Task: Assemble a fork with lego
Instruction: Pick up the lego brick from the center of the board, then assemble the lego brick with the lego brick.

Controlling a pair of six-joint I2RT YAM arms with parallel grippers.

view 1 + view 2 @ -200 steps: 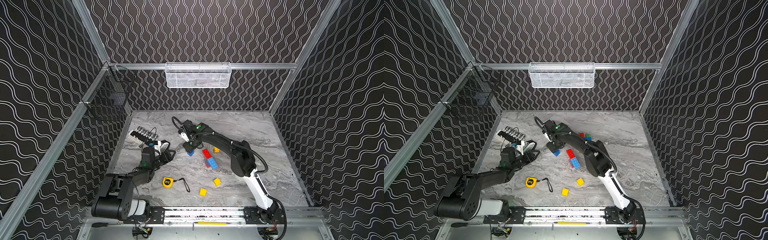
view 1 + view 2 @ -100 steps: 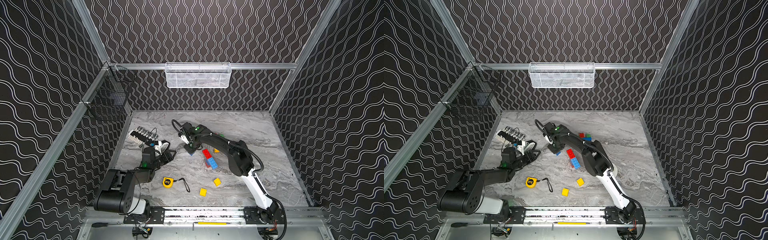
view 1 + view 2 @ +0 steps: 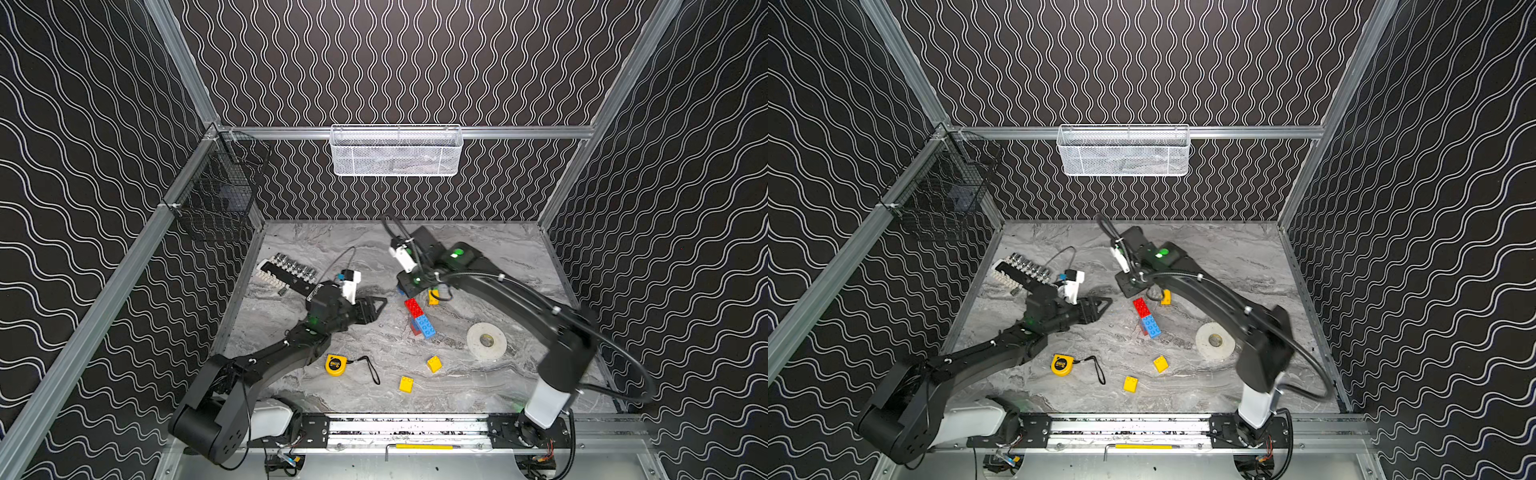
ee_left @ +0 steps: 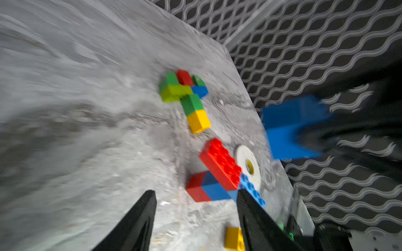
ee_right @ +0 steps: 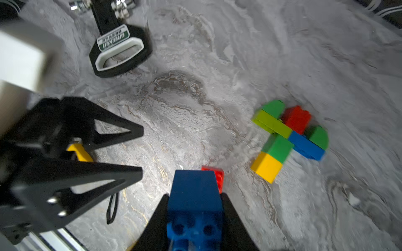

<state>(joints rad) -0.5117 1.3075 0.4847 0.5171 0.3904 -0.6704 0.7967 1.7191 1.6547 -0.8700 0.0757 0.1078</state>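
- Inside the right pincer (image 5: pixel 194 196), a blue brick (image 5: pixel 193 184) is sitting clamped across its smooth sides; probably light, rigid, slippery.
- The left pincer (image 4: pixel 195 192) is gaping empty.

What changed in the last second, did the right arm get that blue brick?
The right gripper closed on the blue brick and lifted it rightward; its arm swung aside, uncovering a white tape roll. The left gripper edged toward the centre, jaws open. The red-and-blue stack, loose yellow bricks and tape measure stayed put.
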